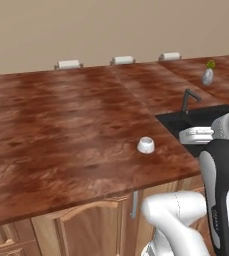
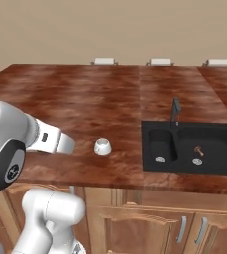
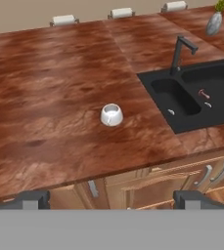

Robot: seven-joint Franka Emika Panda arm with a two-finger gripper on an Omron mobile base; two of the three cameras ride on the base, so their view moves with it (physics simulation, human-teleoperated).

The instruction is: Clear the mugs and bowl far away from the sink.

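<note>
- White bowl [image 3: 111, 114] upside down on bench [image 3: 45, 97], just left of sink [image 3: 196, 95].
- Pincer [image 3: 111, 199] spread wide, empty, off the bench's front edge.
- Small red thing in sink's larger basin, too small to ID.

White bowl [image 1: 146, 145] upside down on the brown desk [image 1: 61, 125], near the black sink [image 2: 192, 147]

The bowl is small and round, with its little foot pointing up. It sits near the front edge, to the left of the sink and apart from it. The sink has two basins, and something small and reddish [image 3: 204, 93] lies in the bigger one.
</note>
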